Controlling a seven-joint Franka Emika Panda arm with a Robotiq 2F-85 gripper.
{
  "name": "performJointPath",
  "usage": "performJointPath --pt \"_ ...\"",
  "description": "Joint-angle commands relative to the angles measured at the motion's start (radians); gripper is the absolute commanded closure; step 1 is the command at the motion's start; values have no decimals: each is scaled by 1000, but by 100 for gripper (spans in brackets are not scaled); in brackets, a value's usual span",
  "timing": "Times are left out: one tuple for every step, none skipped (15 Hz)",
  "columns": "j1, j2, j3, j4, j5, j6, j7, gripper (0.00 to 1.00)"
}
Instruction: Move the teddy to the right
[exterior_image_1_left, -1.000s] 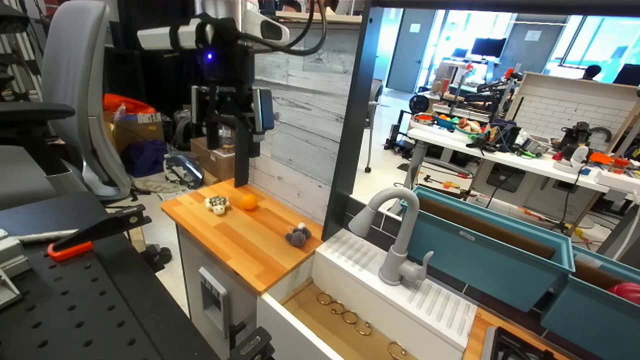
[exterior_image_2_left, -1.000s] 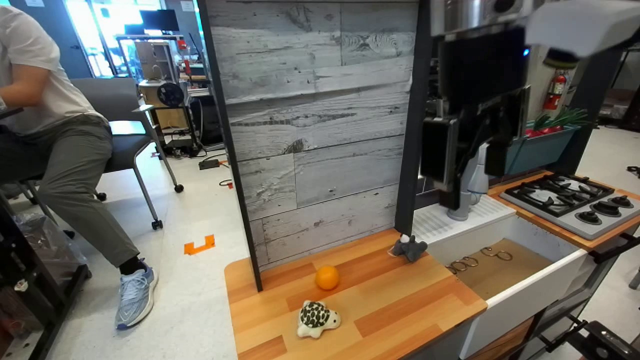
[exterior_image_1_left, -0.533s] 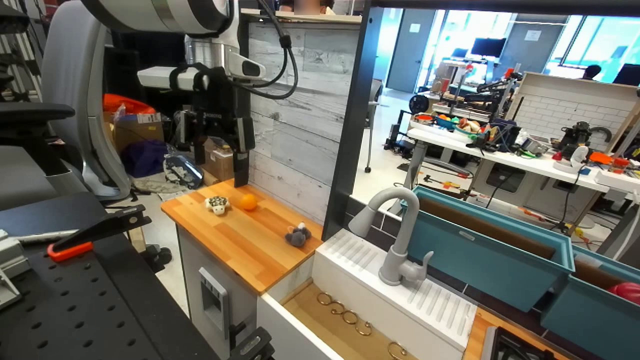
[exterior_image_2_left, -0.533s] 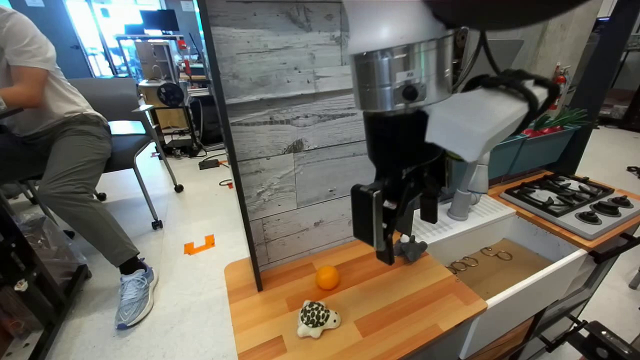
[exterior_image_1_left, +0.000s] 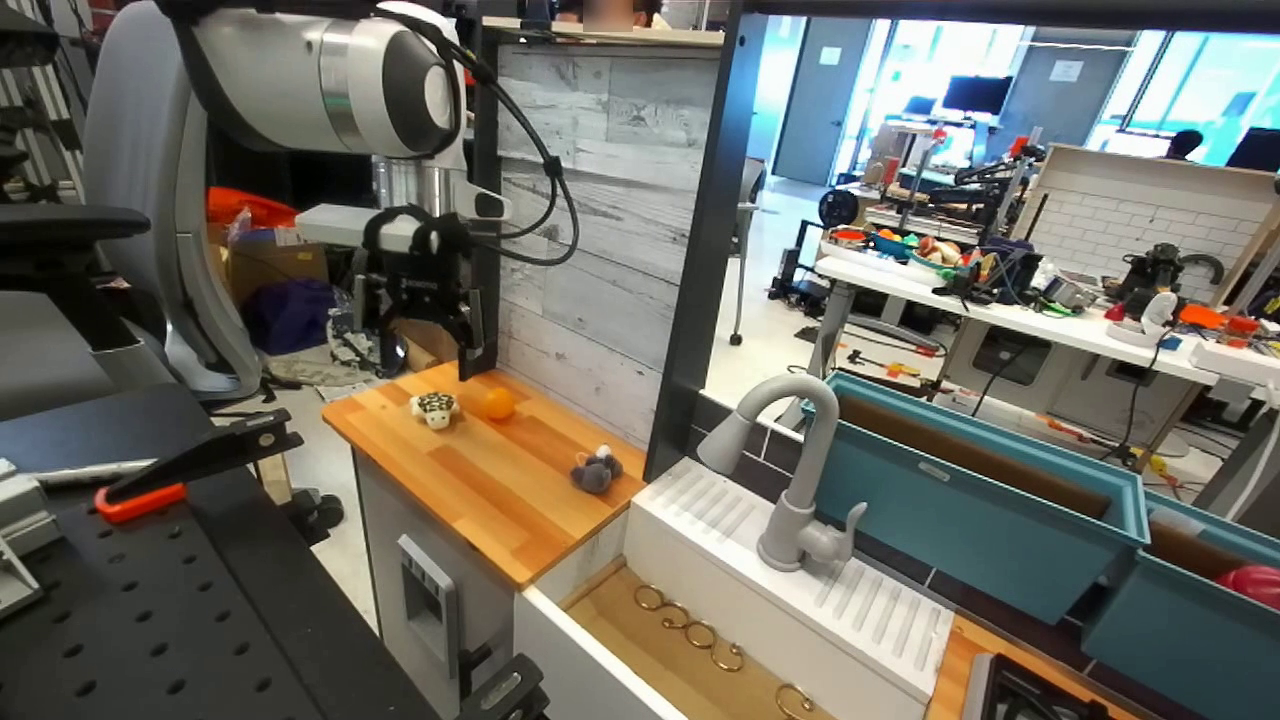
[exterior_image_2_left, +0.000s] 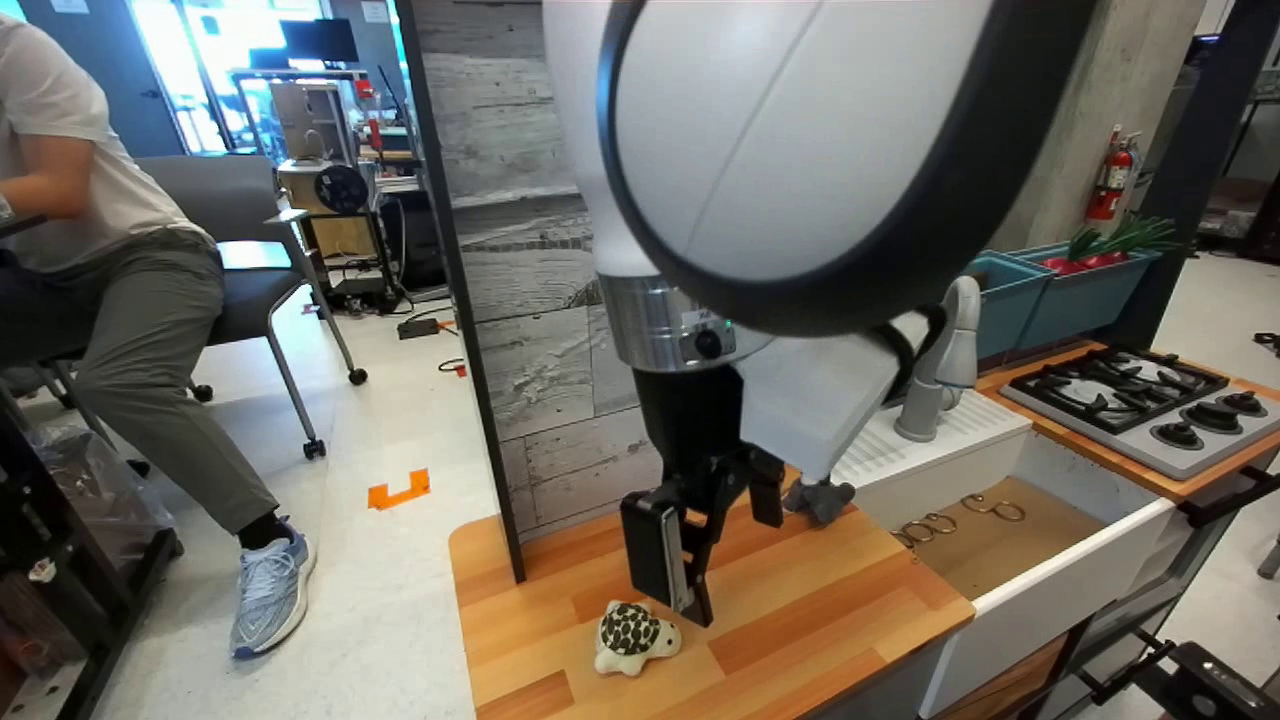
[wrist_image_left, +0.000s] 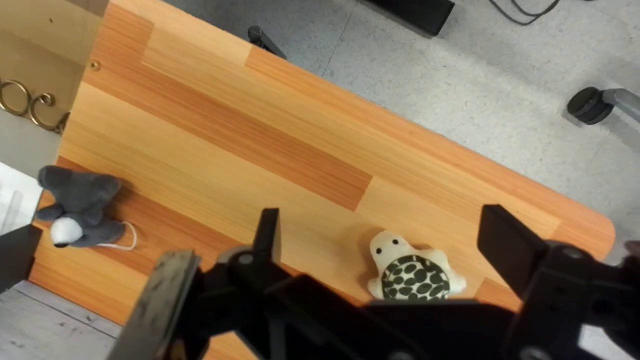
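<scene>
The teddy (exterior_image_1_left: 435, 410) is a small cream, turtle-shaped toy with a dark-spotted shell. It lies on the wooden counter and also shows in an exterior view (exterior_image_2_left: 634, 638). In the wrist view the teddy (wrist_image_left: 412, 272) lies between the two fingers as seen from above, its rear hidden by the gripper body. My gripper (wrist_image_left: 381, 212) is open and empty. In both exterior views the gripper (exterior_image_1_left: 429, 374) (exterior_image_2_left: 735, 568) hangs above the counter, apart from the teddy, fingers pointing down.
An orange ball (exterior_image_1_left: 498, 404) sits close beside the teddy; the gripper hides it elsewhere. A dark grey plush toy (wrist_image_left: 80, 200) lies near the sink end of the counter (exterior_image_2_left: 830, 610). A wood-look wall panel (exterior_image_1_left: 600, 250) stands along the counter's back. A sink with a grey faucet (exterior_image_1_left: 800, 480) adjoins.
My open gripper has come down toward the counter and moved to the teddy's end, away from the sink. The teddy, ball and grey toy have not moved.
</scene>
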Motion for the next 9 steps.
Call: performJointPath --pt "29 114 -20 131 -11 -30 -73 0" --pt "32 138 -21 154 -11 -33 -90 0" --pt "32 158 -19 171 -12 -31 -110 0" --pt "32 177 -15 183 -15 -23 -135 0" --pt "30 192 -12 191 -18 -15 -161 0" --pt "30 204 -11 192 -27 -7 -192 0" --pt "32 219 -13 199 -35 0 -215 0" --pt "41 236 -20 208 -49 9 -232 0" --pt "47 250 -23 217 -62 16 -248 0"
